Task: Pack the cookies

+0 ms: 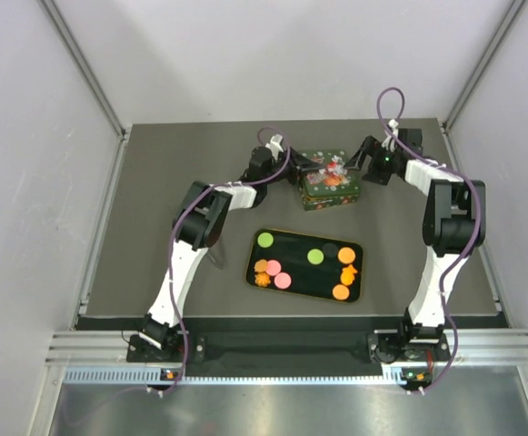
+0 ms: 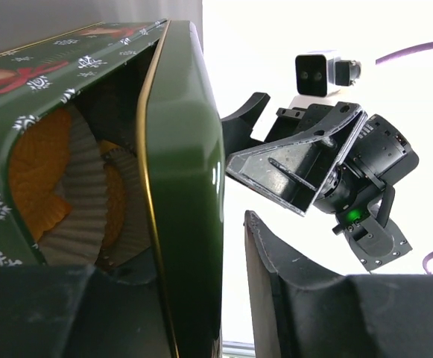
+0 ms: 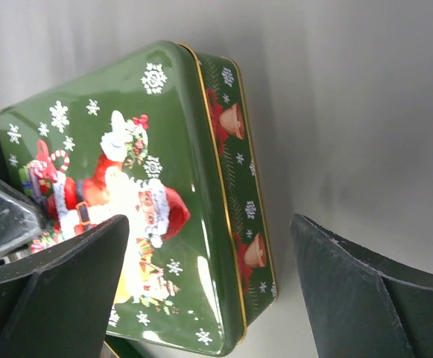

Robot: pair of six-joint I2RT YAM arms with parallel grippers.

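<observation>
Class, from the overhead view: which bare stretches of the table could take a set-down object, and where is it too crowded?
Free: the wide stretch of table between its left edge and the left arm; the strip between the tray and the right arm. Crowded: rear centre, where the left hand and right hand flank the tin.

Before the right end effector (image 3: 210,222), the tin lid (image 3: 175,127) is dark green with white snowflakes, red-suited Santa and gold rim; the cookies (image 1: 346,255) are orange, pink and green.
</observation>
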